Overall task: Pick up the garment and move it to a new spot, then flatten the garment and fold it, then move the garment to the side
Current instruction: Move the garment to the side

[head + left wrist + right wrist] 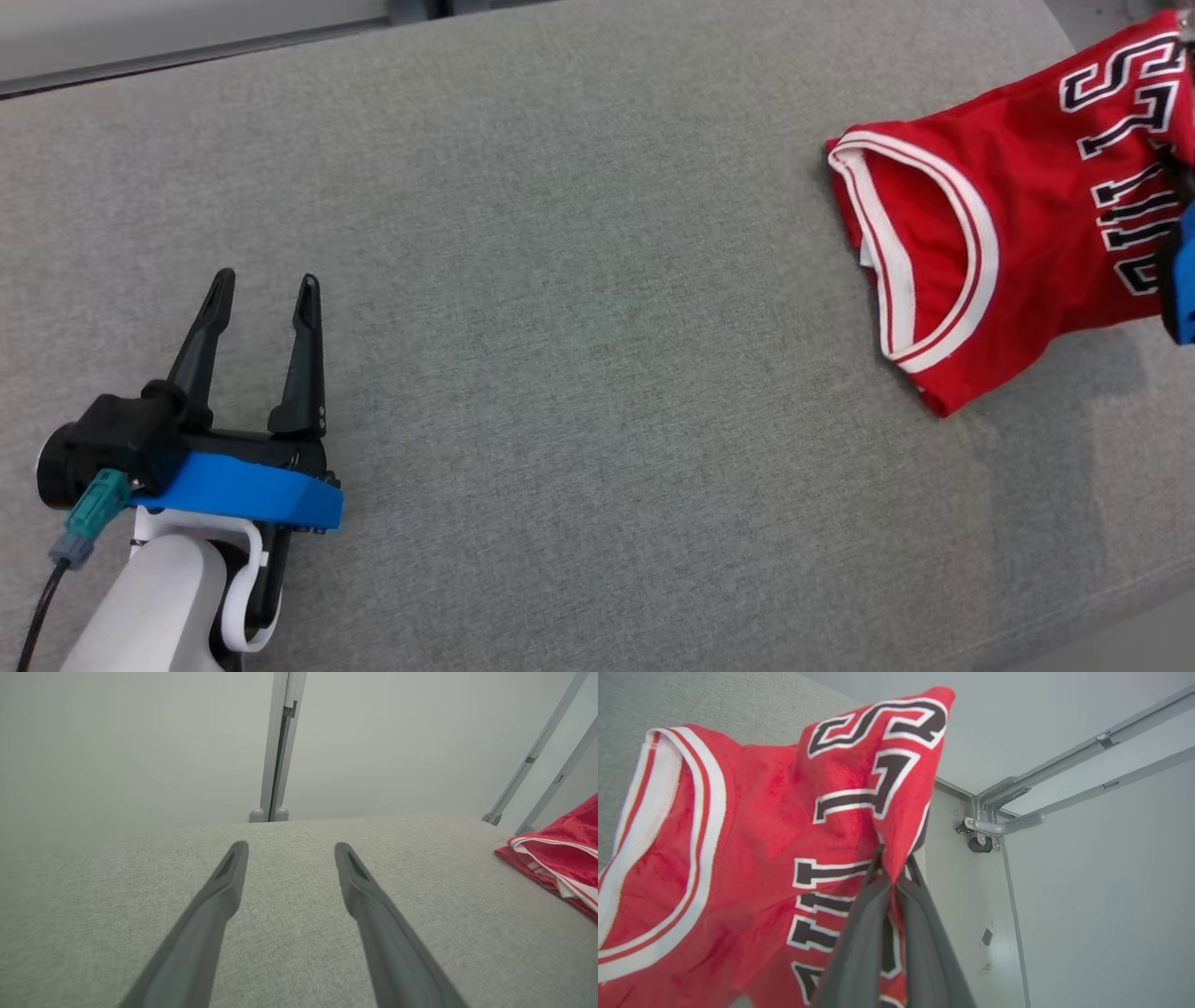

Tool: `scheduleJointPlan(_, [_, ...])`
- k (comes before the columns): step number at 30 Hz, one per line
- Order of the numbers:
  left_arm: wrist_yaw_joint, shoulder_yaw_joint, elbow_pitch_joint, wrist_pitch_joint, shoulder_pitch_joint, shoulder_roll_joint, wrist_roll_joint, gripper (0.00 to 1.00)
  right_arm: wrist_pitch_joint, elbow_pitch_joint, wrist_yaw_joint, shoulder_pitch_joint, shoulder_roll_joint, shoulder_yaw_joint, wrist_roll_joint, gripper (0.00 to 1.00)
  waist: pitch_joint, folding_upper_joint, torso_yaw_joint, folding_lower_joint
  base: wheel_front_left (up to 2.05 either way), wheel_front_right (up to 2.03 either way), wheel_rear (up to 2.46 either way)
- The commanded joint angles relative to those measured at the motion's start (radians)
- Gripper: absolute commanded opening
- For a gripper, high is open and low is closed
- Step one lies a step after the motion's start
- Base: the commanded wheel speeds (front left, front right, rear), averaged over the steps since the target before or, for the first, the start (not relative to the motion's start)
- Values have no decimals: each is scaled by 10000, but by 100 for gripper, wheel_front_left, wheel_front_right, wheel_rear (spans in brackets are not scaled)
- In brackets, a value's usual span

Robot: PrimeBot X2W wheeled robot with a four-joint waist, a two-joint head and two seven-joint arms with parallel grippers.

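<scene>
You read "S" and "L" on the garment point(752, 826), beyond the right fingers point(864, 933). The rest is creased.

Grey fabric surface point(597, 373); pale wall point(140, 742), grey metal frame point(279, 742).

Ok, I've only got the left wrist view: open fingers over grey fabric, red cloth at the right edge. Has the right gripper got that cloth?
Observer: Yes, the right wrist view shows the right gripper shut on a fold of the red jersey, beside its black lettering.
Operator: Is it clear of the surface?
Observer: Not fully; in the head view its white-trimmed end appears to rest on the grey surface.
Operator: And my gripper?
Observer: The left gripper sits lower left in the head view, the jersey far right.
</scene>
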Motion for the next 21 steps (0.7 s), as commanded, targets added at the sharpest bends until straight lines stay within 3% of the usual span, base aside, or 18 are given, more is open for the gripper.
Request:
scheduleJointPlan(1, [-33, -5, -53, 71, -221, 119, 84, 100, -424, 297, -5, -276, -15, -260, -121, 0, 181, 0, -111, -2, 0, 0, 0])
scheduleJointPlan(11, [57, 11, -479, 432, -499, 519, 228, 100, -2249, 1437, -4, -872, 329, -804, -1056, 0, 834, 0, -348, -2, 0, 0, 0])
scheduleJointPlan(17, [106, -46, -702, 576, -511, 632, 267, 100, -2726, 2162, -5, -1065, 569, -1354, -1799, 0, 991, 0, -263, -2, 0, 0, 0])
scheduleJointPlan(18, [100, -46, -715, 584, -492, 642, 255, 100, -2760, 2256, -4, -1048, 617, -1449, -1922, 4, 981, 0, -248, -2, 0, 0, 0])
scheduleJointPlan(19, [101, -63, -715, 584, -464, 631, 242, 100, -2863, 2289, -5, -1034, 645, -1544, -2030, 36, 953, 0, -223, -2, 0, 0, 0])
scheduleJointPlan(20, [109, -78, -692, 573, -427, 610, 224, 100, -3001, 2340, -5, -1018, 667, -1689, -2119, 100, 902, 0, -193, -2, 0, 0, 0])
scheduleJointPlan(21, [122, -93, -661, 549, -382, 567, 197, 100, -3126, 2429, -5, -987, 687, -1818, -2173, 100, 838, 0, -159, -2, 0, 0, 0])
